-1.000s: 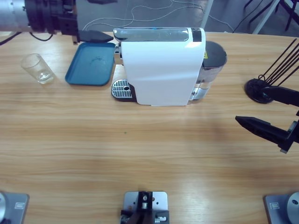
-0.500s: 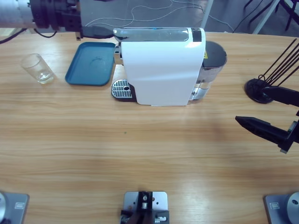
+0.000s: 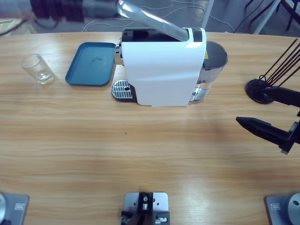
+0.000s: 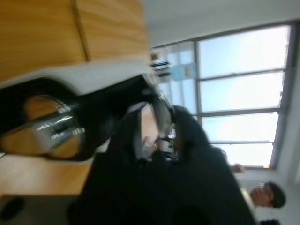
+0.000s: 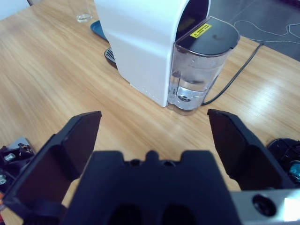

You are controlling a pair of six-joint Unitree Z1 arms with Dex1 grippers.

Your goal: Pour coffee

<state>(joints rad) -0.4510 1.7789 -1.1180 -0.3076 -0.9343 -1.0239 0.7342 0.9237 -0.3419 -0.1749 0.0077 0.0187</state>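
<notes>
Lever up on the white coffee machine (image 3: 161, 70), no coffee visible anywhere.

The silver lever (image 3: 150, 19) stands tilted above the machine's open top, with the left claw (image 3: 101, 8) blurred at its far end; whether it grips, I cannot tell. The right claw (image 5: 152, 136) hangs wide over the surface (image 3: 140, 154), well apart. A glass tumbler (image 3: 37, 69) stands beside the blue tray (image 3: 89, 65).

white machine (image 3: 161, 70), blue tray (image 3: 91, 64), black pincer (image 3: 269, 115)
</notes>
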